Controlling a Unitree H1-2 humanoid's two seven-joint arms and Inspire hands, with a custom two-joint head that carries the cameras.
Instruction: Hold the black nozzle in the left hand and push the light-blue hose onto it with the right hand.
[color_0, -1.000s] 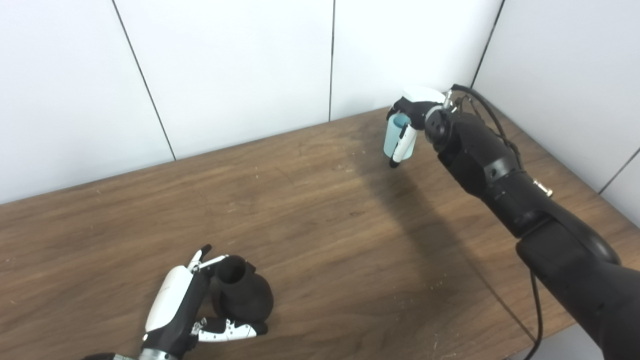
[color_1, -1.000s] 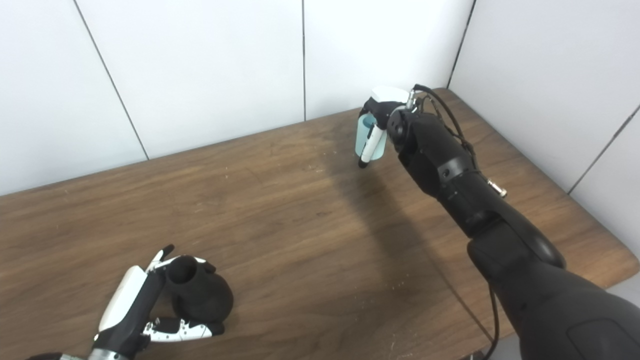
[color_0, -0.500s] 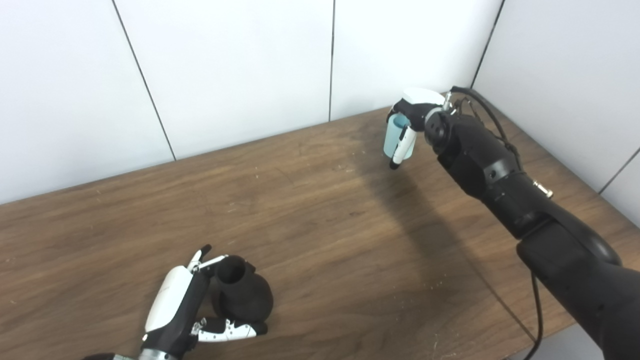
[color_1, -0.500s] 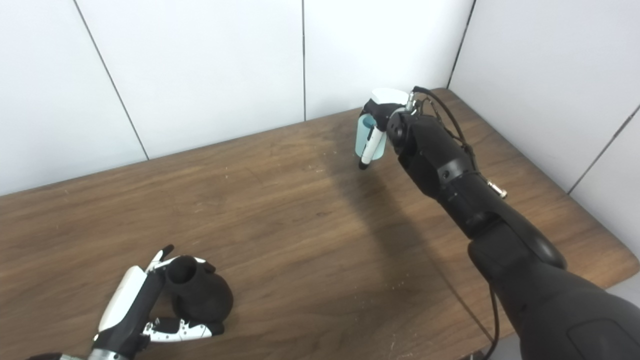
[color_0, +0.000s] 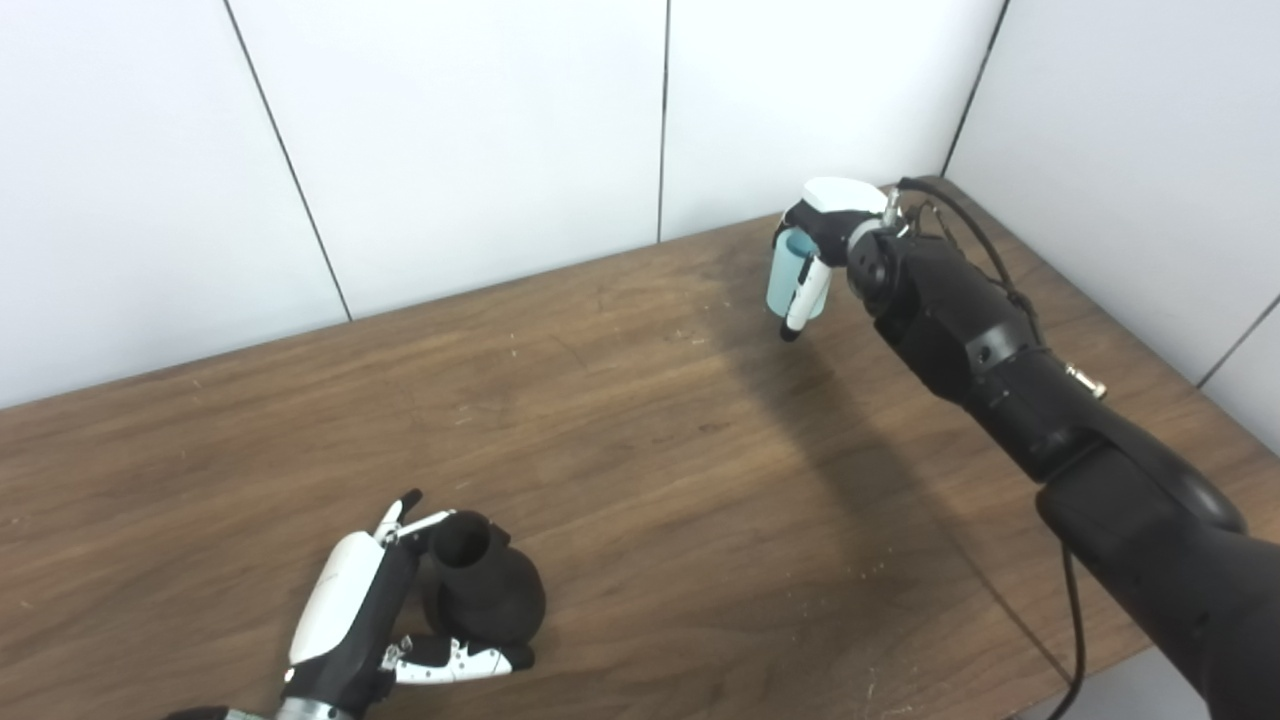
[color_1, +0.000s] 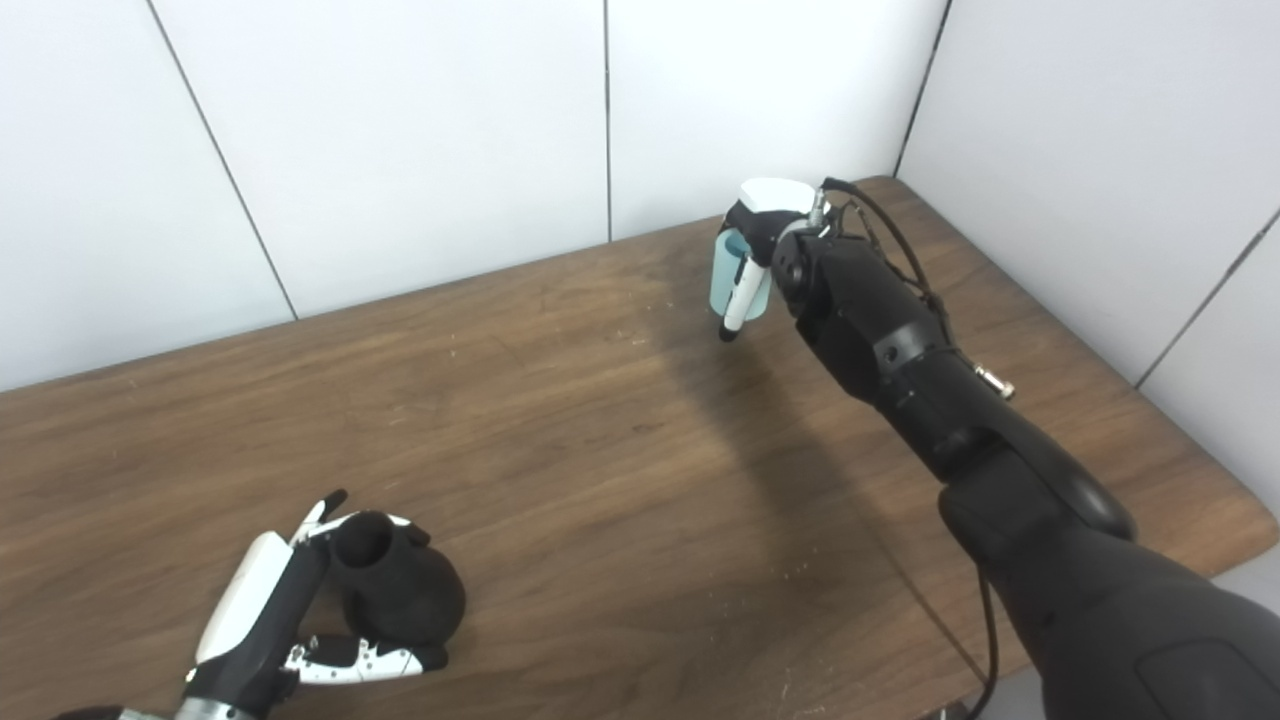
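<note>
The black nozzle (color_0: 487, 592), bulb-shaped with an open neck pointing up, stands on the wooden table (color_0: 650, 440) at the near left. My left hand (color_0: 355, 605) wraps it: fingers behind the neck, thumb lying across the front of its base. At the far right, near the back wall, my right hand (color_0: 838, 212) is closing around the light-blue hose (color_0: 783, 282), a short upright tube with its open end up. One finger runs down the hose's front. The hose stands on the tabletop, far from the nozzle.
White panel walls close the table off at the back and on the right, meeting in a corner behind my right hand. A black cable (color_0: 1074, 640) hangs off the table's near right edge beside my right arm.
My right hand has shifted very slightly lower. The left hand and the nozzle have not moved.
</note>
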